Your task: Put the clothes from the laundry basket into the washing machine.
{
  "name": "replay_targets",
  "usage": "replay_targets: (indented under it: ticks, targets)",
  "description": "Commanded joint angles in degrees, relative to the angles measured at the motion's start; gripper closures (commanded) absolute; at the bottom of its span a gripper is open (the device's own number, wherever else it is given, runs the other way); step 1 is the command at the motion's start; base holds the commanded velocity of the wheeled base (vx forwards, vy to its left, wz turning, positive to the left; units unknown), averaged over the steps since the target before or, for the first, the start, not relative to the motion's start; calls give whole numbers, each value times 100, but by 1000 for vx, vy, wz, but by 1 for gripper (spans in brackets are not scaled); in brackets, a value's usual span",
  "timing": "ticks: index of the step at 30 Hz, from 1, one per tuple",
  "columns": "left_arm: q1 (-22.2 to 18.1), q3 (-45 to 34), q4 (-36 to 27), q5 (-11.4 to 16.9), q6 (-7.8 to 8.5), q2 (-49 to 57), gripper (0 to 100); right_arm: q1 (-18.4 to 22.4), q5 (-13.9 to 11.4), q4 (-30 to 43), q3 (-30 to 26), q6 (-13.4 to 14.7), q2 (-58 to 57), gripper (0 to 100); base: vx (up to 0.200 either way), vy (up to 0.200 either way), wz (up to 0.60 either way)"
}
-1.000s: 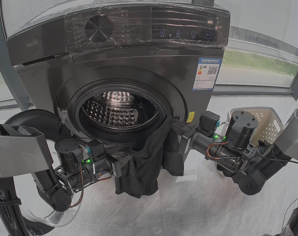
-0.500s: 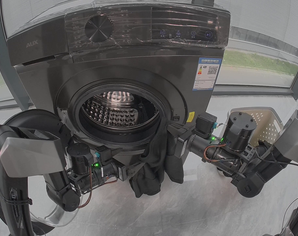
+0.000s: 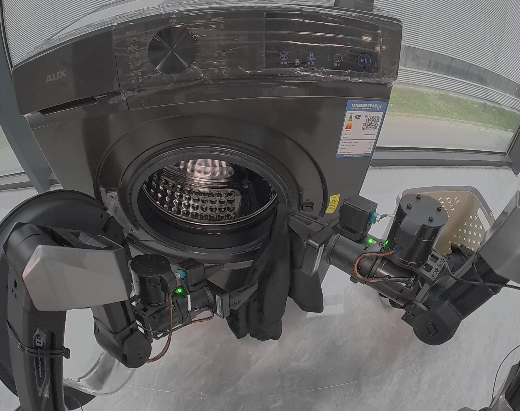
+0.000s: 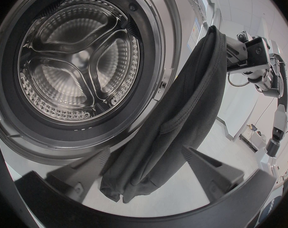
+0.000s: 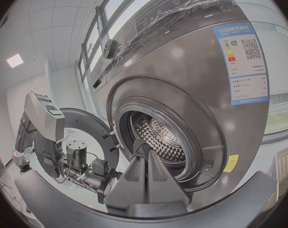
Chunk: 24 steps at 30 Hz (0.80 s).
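washing machine (image 3: 214, 104) stands with its door (image 3: 43, 212) swung fully open to the robot's left. the drum (image 3: 205, 192) shows bare metal, with no clothing inside as far as can be seen. one black garment (image 3: 274, 281) is out of the laundry basket (image 3: 471, 212) but not yet loaded: it hangs outside the opening, against the lower right part of the rim. the right gripper (image 3: 291, 219) is clamped on the garment's top fold just beside the rim; the right wrist view confirms the fingers are pressed together with cloth pinched at their tips. the left gripper (image 3: 241, 297) sits below the opening, level with the garment's lower part. its fingers are spread wide, and the cloth hangs between them ungripped. the basket stands on the floor to the machine's right, behind the right arm; whether more clothes remain in it cannot be told. judgement: early stage. the first item has been brought to the door, its insertion into the drum is outstanding, and any further items follow. change against one second earlier: the garment was then stretched broadly between the two grippers. the left gripper has since travelled toward the right one, and the cloth now hangs as a narrow bunch from the right gripper alone. the right gripper has barely shifted.
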<state>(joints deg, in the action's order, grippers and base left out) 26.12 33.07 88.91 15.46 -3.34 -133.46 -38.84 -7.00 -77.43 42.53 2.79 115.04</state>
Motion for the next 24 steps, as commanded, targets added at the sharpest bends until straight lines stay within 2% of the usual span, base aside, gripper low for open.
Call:
replay_targets:
  ticks: [1, 15, 16, 21, 24]
  targets:
    - [15, 129, 4, 19, -18, -154, 100, -18, -3, -17, 1, 11, 1, 100, 0, 0, 0]
    - [-2, 261, 4, 19, -26, -409, 100, -98, 14, 18, -8, 2, -87, 100, 0, 0, 0]
    - [-11, 261, 4, 27, -26, -400, 0, -98, 14, 35, -8, 2, -87, 100, 0, 0, 0]
    - [-20, 226, 4, 45, -44, -365, 0, -98, 14, 35, -8, 2, -87, 100, 0, 0, 0]
    - [-11, 191, 4, 212, -18, -391, 0, -106, 23, 44, -8, 2, -87, 100, 0, 0, 0]
